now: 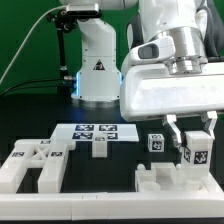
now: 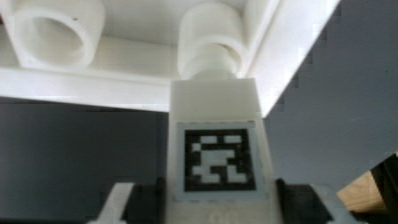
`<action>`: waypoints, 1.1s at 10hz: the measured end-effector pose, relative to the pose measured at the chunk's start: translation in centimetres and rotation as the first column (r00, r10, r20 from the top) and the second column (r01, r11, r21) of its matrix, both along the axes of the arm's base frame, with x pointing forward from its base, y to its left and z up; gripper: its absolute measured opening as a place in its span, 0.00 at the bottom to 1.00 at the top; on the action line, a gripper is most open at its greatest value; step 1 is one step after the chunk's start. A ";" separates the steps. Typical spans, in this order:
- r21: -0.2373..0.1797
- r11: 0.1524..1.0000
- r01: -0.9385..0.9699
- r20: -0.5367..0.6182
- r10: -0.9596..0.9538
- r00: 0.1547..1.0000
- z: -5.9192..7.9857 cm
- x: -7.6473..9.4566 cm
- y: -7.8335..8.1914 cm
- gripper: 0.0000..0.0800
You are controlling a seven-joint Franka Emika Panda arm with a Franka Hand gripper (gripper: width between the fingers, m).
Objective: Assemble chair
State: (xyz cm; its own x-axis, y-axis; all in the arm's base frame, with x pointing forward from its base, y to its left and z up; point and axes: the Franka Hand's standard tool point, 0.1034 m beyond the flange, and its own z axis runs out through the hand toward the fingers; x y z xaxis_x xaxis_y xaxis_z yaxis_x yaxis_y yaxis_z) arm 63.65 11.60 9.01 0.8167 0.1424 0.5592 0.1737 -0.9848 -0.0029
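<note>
My gripper (image 1: 195, 143) is shut on a white blocky bar (image 1: 192, 156) with a black-and-white tag, held upright at the exterior view's right. It hangs just above a larger white chair piece (image 1: 172, 180) with notches at the front right. In the wrist view the bar (image 2: 217, 110) runs between my fingers (image 2: 125, 200) out to a white piece with two round sockets (image 2: 80, 40), and its far end lies over that piece. Whether the bar touches it I cannot tell.
A small tagged cube (image 1: 156, 143) stands left of the held bar. The marker board (image 1: 95, 129) lies at the table's middle, with a small tagged piece (image 1: 98, 147) in front of it. Blocky white chair pieces (image 1: 30, 165) lie at the front left. The robot base (image 1: 97, 60) stands behind.
</note>
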 end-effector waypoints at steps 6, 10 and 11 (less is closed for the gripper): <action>-0.001 1.000 -0.002 0.002 0.002 1.000 -1.4 -0.4 0.3 0.36; 0.000 1.000 -0.001 0.013 0.001 1.000 -1.4 -0.4 0.3 0.36; 0.000 1.000 -0.001 0.013 0.001 1.000 -1.4 -0.4 0.3 0.59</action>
State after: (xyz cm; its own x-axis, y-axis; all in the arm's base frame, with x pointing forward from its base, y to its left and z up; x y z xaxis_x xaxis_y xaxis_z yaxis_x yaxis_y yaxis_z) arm 63.26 11.91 7.63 0.8092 0.1429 0.5699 0.1745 -0.9847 -0.0007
